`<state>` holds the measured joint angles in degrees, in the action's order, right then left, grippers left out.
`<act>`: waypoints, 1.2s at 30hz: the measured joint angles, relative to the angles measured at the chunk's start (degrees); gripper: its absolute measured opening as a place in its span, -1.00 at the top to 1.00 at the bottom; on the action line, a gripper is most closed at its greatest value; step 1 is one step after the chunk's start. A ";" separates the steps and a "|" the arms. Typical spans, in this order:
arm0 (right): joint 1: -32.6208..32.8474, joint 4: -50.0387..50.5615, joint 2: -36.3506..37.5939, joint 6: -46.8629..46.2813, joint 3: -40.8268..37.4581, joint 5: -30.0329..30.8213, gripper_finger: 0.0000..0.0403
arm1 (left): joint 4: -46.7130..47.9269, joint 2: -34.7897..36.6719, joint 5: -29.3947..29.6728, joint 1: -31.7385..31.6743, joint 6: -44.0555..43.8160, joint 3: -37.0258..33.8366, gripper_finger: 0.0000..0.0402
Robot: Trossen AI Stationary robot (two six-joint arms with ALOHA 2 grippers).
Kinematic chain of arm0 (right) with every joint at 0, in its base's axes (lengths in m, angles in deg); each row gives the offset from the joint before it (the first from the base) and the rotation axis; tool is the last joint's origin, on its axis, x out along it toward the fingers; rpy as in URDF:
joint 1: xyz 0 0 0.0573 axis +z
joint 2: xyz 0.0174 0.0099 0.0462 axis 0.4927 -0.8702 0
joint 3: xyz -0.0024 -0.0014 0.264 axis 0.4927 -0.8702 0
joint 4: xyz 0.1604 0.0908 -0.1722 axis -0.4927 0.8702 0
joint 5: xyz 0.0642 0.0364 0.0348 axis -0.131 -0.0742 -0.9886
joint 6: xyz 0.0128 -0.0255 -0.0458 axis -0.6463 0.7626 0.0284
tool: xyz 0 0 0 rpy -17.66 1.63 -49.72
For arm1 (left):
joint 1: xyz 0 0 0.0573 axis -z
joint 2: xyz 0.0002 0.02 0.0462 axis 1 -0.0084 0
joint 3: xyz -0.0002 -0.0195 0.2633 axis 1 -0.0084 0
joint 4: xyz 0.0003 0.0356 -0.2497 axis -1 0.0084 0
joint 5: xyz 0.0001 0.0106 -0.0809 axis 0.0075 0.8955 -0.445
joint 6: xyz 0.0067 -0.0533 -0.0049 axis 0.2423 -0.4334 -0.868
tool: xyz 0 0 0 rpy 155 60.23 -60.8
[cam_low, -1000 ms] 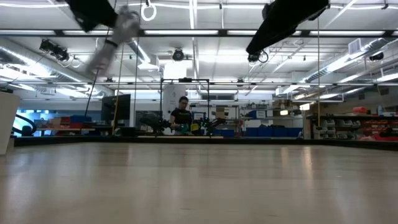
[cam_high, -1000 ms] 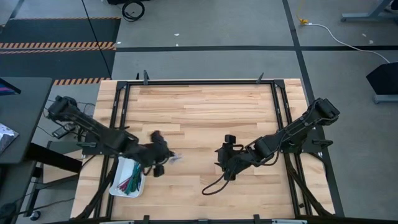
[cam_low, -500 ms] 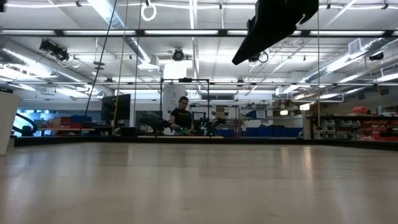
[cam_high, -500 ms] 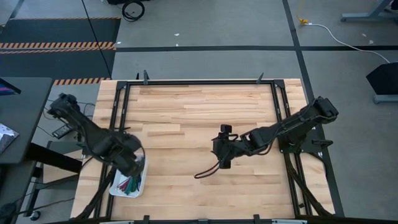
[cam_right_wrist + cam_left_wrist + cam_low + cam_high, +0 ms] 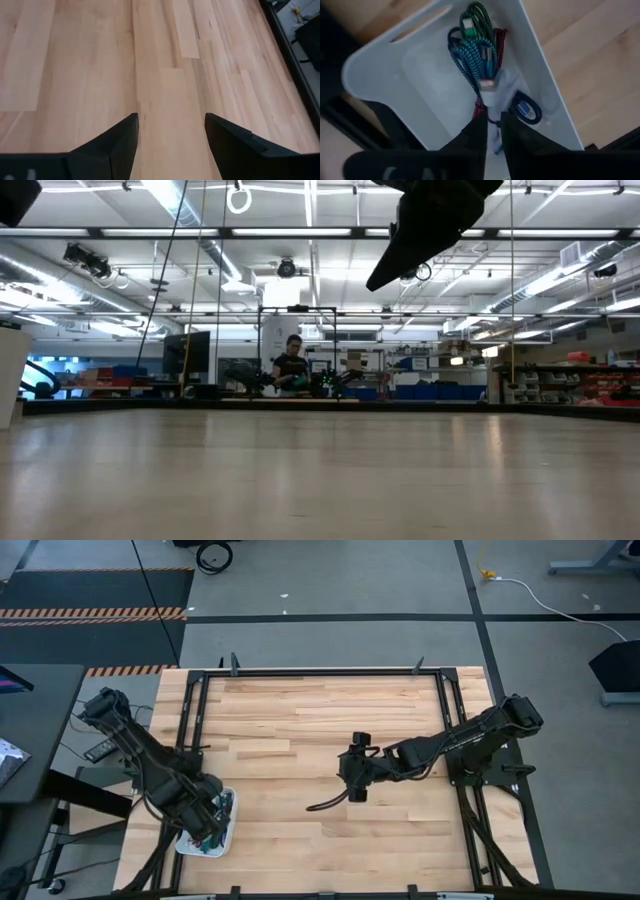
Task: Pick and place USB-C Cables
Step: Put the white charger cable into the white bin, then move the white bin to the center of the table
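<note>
A white tray (image 5: 370, 65) sits at the table's near left corner (image 5: 188, 845) and holds several folded USB-C cables: green (image 5: 477, 17), teal (image 5: 470, 55), dark red (image 5: 501, 40). My left gripper (image 5: 492, 131) points down over the tray (image 5: 207, 820), its fingers just opening above a pale grey cable (image 5: 502, 87). My right gripper (image 5: 352, 783) hovers over mid-table, open, with only bare wood between its fingers (image 5: 170, 125). A thin black cable (image 5: 322, 806) curves out from under it toward the near left. My left gripper is opening and letting the end of the pale grey cable drop into the tray, from above, pointing down. The rest of the bundle, with its silver plug (image 5: 487, 85), lies on the other cables in the tray. My right gripper: its own body hides where the black cable starts, so I cannot tell whether it touches it.
Black frame rails (image 5: 300, 673) run along the table's edges. The wooden top (image 5: 300, 730) between the two arms is bare. A person (image 5: 290, 370) stands far behind the table in the low view.
My left gripper has swung toward the table's near left corner with the pale cable, rolled its wrist, and come down over the tray. My right gripper has moved toward the table's far side, and the black cable under it has travelled along.
</note>
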<state>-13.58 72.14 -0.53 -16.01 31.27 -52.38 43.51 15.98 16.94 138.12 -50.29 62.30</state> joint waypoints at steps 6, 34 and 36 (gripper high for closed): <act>0.15 0.10 0.00 -1.43 0.00 -3.59 -0.16 | -1.89 0.00 -2.08 0.15 2.09 -1.92 0.44; 0.16 7.07 0.00 -9.69 0.00 -4.46 -0.16 | -4.87 0.00 0.52 0.11 88.79 -1.92 0.31; 0.40 8.32 0.00 -12.16 0.00 -4.46 -0.16 | -3.17 0.00 0.90 0.05 93.15 -1.92 0.30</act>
<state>-13.17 80.46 -0.53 -28.17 31.27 -56.83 40.34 15.98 17.84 138.16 42.86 60.38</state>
